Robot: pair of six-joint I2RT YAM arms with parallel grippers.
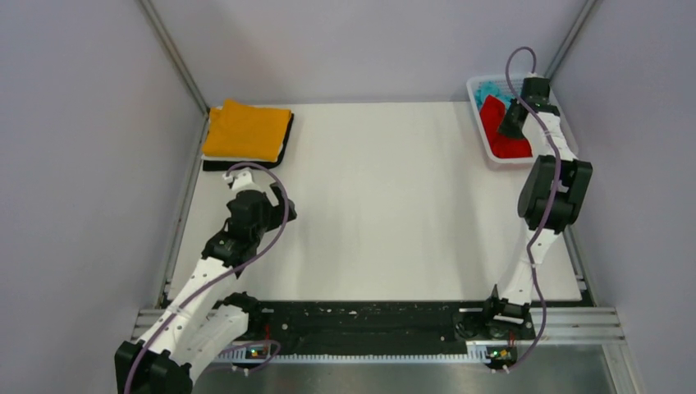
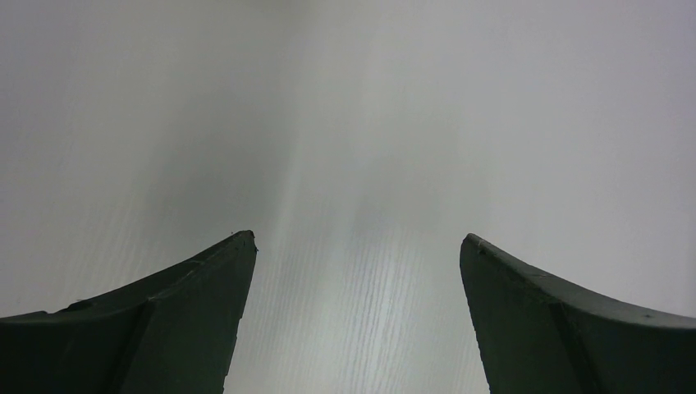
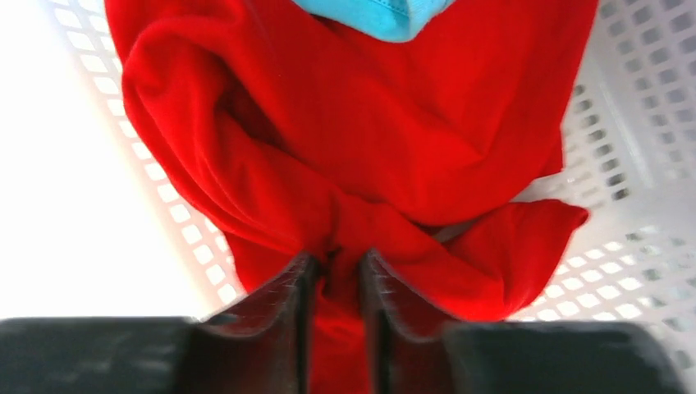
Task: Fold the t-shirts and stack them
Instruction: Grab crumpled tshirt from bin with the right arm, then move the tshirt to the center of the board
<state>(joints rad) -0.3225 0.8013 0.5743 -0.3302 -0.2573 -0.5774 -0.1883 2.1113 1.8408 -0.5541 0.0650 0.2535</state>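
The right pincer (image 3: 335, 261) is clamped on a fold of the bright red t-shirt (image 3: 394, 123) — the cloth spreads ahead of it inside the white basket (image 3: 632, 156), with the turquoise t-shirt (image 3: 369, 12) just beyond. The left pincer (image 2: 357, 240) stands apart over bare counter (image 2: 361, 123) — well ahead of it, the folded orange t-shirt (image 1: 246, 130) lies on a white and a black t-shirt (image 1: 238, 165).

Folded orange t-shirt (image 1: 246, 130) lies on white and black t-shirts (image 1: 238, 165) far left; crumpled red t-shirt (image 3: 386, 131) and turquoise t-shirt (image 3: 373, 15) share the basket (image 3: 632, 123).
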